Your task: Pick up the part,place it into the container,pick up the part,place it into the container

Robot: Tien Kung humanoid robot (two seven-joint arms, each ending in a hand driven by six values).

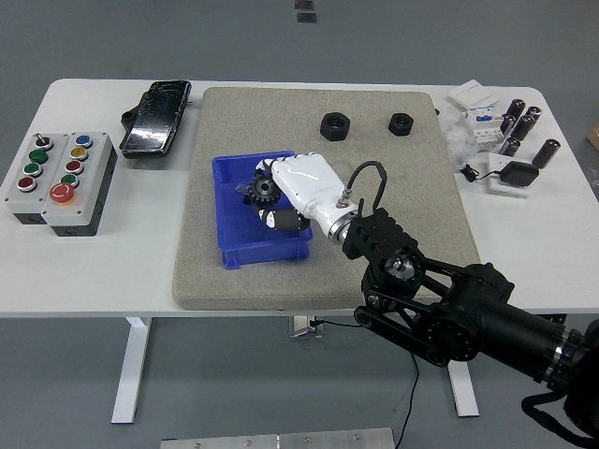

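My right hand, white with black fingertips, reaches in from the lower right and hovers over the blue bin. Its fingers are curled around a black gear, held above the bin's middle. The hand hides part of the bin's inside, so I cannot see what lies under it. Two black hex nuts sit on the grey mat behind the bin. The left arm is out of view.
A grey box with coloured buttons stands at the left and a black device at the back left. Black cylinders and white parts crowd the back right corner. My black forearm crosses the mat's front right.
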